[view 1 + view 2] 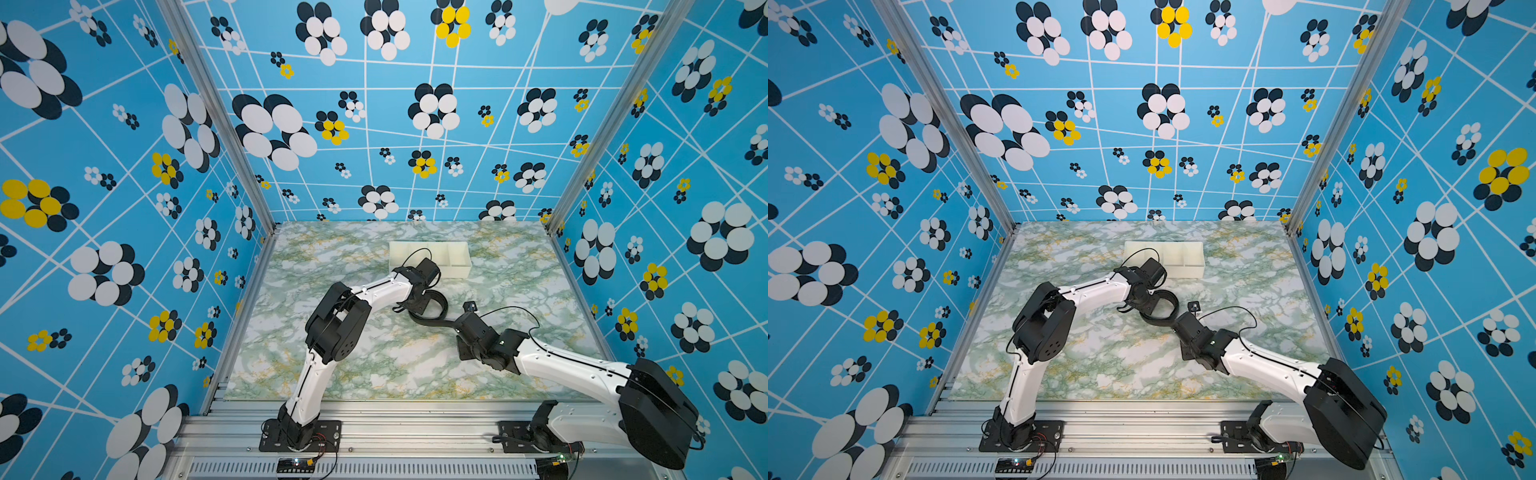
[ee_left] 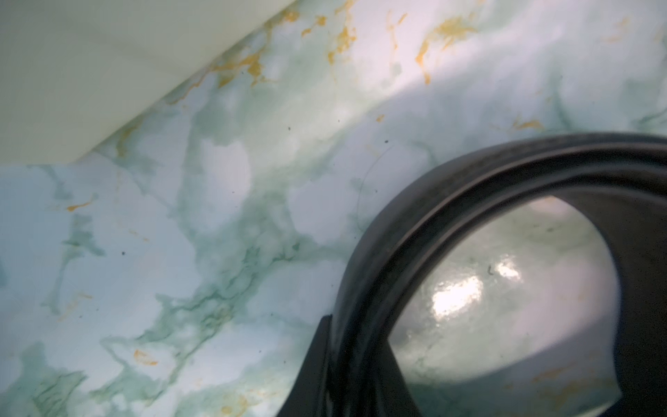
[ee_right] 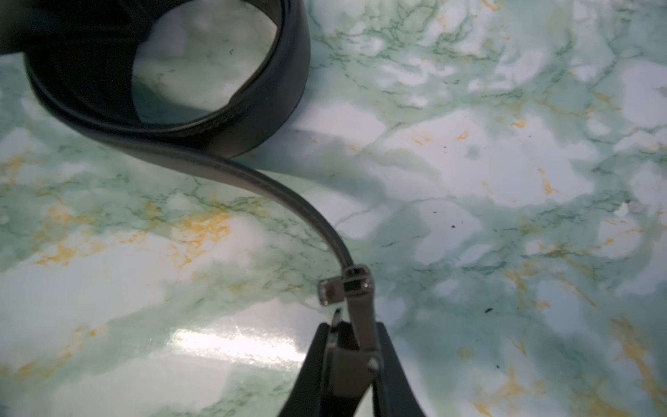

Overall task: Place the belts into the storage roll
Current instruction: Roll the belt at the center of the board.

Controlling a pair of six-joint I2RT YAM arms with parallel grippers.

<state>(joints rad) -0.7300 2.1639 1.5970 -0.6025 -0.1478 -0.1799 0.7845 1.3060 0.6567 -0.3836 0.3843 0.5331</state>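
Right now my right gripper (image 3: 353,330) is clamped on the metal buckle (image 3: 355,289) of the black belt (image 3: 252,177), with the buckle's plate pinched between both fingers. From that grip the strap curves away from me and winds into a loose coil standing on edge on the marble table (image 3: 505,162).

My left gripper (image 2: 352,364) is at the far side of that coil. One finger (image 2: 317,361) presses the outside of the coil wall. The other looks to be inside the ring, so I read these jaws as closed on the belt's layers, though the view is tight and partly blurred.

In both top views the coil (image 1: 428,323) (image 1: 1156,321) lies between my two grippers, with each of them holding it.

The white tray (image 1: 455,270) lies just beyond my left gripper, near the coil but apart from it. The belt is wholly outside the tray, on the table.
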